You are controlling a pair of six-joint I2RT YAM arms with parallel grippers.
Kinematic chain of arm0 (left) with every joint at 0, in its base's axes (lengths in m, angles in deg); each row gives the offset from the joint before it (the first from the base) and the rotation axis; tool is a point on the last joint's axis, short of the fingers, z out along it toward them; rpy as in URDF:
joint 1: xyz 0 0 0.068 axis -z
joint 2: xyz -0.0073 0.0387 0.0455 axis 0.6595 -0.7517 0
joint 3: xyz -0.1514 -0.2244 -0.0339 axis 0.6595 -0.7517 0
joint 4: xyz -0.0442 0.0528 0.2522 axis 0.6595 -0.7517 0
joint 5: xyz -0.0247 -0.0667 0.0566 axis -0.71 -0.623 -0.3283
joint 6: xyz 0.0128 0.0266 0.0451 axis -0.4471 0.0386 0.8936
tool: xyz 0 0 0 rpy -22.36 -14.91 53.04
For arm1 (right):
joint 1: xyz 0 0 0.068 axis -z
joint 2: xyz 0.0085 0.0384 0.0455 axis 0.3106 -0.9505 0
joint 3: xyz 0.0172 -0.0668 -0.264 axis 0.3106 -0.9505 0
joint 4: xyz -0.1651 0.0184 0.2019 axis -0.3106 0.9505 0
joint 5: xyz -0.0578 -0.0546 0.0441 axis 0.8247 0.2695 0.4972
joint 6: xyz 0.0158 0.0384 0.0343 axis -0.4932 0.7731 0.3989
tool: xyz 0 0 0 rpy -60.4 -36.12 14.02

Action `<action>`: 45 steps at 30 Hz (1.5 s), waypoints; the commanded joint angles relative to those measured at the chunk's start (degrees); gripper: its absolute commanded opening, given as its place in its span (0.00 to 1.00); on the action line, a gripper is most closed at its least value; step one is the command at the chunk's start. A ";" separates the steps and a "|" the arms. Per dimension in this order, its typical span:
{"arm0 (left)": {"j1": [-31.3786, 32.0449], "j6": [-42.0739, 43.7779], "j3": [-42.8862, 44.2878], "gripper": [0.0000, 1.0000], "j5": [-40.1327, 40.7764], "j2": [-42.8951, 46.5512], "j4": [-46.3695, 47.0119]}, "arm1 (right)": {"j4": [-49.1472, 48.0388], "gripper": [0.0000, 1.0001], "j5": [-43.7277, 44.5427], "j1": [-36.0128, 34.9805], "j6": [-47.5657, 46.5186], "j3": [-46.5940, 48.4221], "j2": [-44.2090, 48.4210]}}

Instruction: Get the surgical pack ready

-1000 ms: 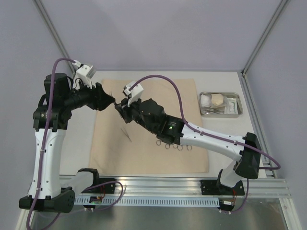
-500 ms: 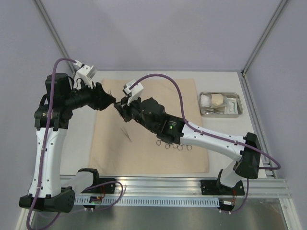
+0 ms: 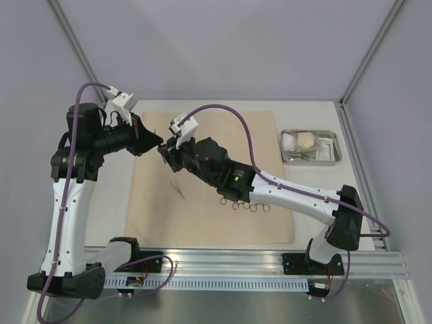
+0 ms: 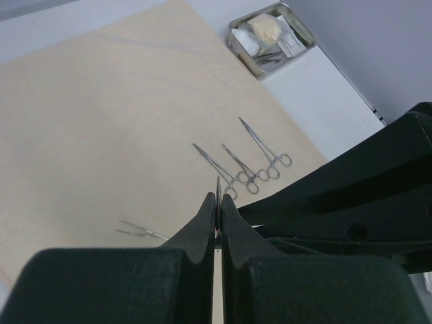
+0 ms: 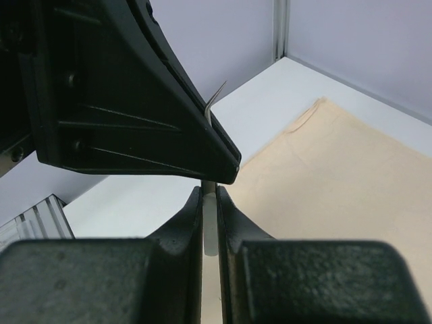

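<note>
Two black hands are facing each other tip to tip above the far left part of the large tan cloth sheet [image 3: 202, 223], which is lying flat on the white desk [image 3: 310, 111]. The left hand [image 4: 218, 202] is pinching a slim steel instrument [image 4: 218, 187] between closed fingers. The right hand [image 5: 210, 196] is clamping what looks like the same piece from the opposite side, its fingers closed on a pale strip. What kind of instrument it is cannot be told. Three steel scissor-handled clamps [image 4: 237, 163] are lying side by side on the cloth, partly under the right arm in the top view. Thin steel tweezers [image 4: 142, 231] are lying apart from them, nearer the left arm. The small shallow shiny steel tray [image 3: 310, 146] is sitting on the desk just beside the cloth's right edge, holding white gauze, packets and some steel tools.
</note>
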 commanded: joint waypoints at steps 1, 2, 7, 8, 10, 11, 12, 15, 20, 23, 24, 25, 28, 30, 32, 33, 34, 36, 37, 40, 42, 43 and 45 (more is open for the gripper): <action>-0.46 0.62 -0.60 0.00 0.48 0.34 2.13 | -2.40 0.00 -0.98 -0.11 -0.71 2.18 -0.22; -0.46 0.80 -0.77 0.00 0.48 0.52 1.86 | -2.22 0.00 -1.76 0.42 -0.54 2.27 -0.31; -0.46 2.55 -0.52 0.00 1.53 0.96 0.55 | -0.21 0.38 -10.37 4.19 0.96 1.22 1.53; -0.46 3.17 -0.51 0.00 1.71 0.96 -0.07 | -0.11 0.44 -14.13 5.07 0.61 -0.70 2.41; -0.46 4.14 -0.34 0.00 1.45 0.96 -0.77 | -0.38 0.58 -19.66 8.23 -0.27 -3.17 5.73; -0.46 5.53 -0.25 0.00 1.10 0.96 -1.12 | -0.12 0.61 -26.75 9.72 -0.36 -4.66 6.63; -0.46 6.07 -0.16 0.00 -0.56 0.96 -1.39 | 0.58 0.73 -30.65 12.96 -0.45 -5.11 7.42; -0.46 9.58 0.36 0.00 -5.83 0.44 -2.88 | 2.52 0.79 -43.40 18.17 -0.71 -5.55 9.44; -0.46 14.59 2.04 0.00 -11.03 -0.80 -6.49 | 2.52 0.73 -55.89 19.93 -3.44 -2.93 7.43; -0.46 14.60 1.60 0.00 -12.70 -0.27 -5.88 | 1.47 0.66 -60.28 19.93 -2.21 0.50 3.66; -0.46 14.51 1.60 0.00 -12.88 -0.18 -5.79 | 1.03 0.65 -61.35 19.85 -1.16 1.21 2.78; -0.46 14.60 1.94 0.00 -13.05 0.08 -5.79 | -0.80 0.63 -62.49 19.85 -0.46 1.65 1.55; -0.46 14.60 2.04 0.00 -13.14 0.34 -5.52 | -5.80 0.61 -66.19 19.58 2.88 1.39 -0.13; -0.46 14.34 2.04 0.00 -14.02 0.35 -5.35 | -5.57 0.59 -65.85 18.88 3.24 2.18 -1.44; -0.46 13.99 1.77 0.00 -14.98 0.26 -4.82 | -5.65 0.56 -65.93 18.44 3.68 2.97 -2.24; -0.46 13.72 1.60 0.00 -15.16 0.26 -4.47 | -5.91 0.54 -65.93 18.27 4.03 3.06 -2.76; -0.46 13.29 1.42 0.00 -15.34 0.26 -4.21 | -6.78 0.52 -65.84 18.18 4.73 2.97 -3.12; -0.46 13.19 1.24 0.00 -16.04 0.35 -4.12 | -7.84 0.49 -65.14 17.91 5.52 2.62 -3.56; -0.46 13.28 1.24 0.00 -16.31 0.35 -4.12 | -8.81 0.45 -65.05 17.91 5.96 2.62 -3.82; -0.46 13.28 1.07 0.00 -16.66 0.43 -4.12 | -10.22 0.37 -65.58 17.91 7.37 2.79 -4.52; -0.46 13.28 0.98 0.00 -16.49 0.52 -4.12 | -10.75 0.34 -66.02 17.91 8.16 2.88 -4.79; -0.46 13.28 0.89 0.00 -16.48 0.52 -4.12 | -11.27 0.29 -66.28 17.91 8.43 3.06 -4.88; -0.46 13.20 0.89 0.00 -16.57 0.52 -4.03 | -11.45 0.22 -66.63 17.82 8.87 3.14 -5.32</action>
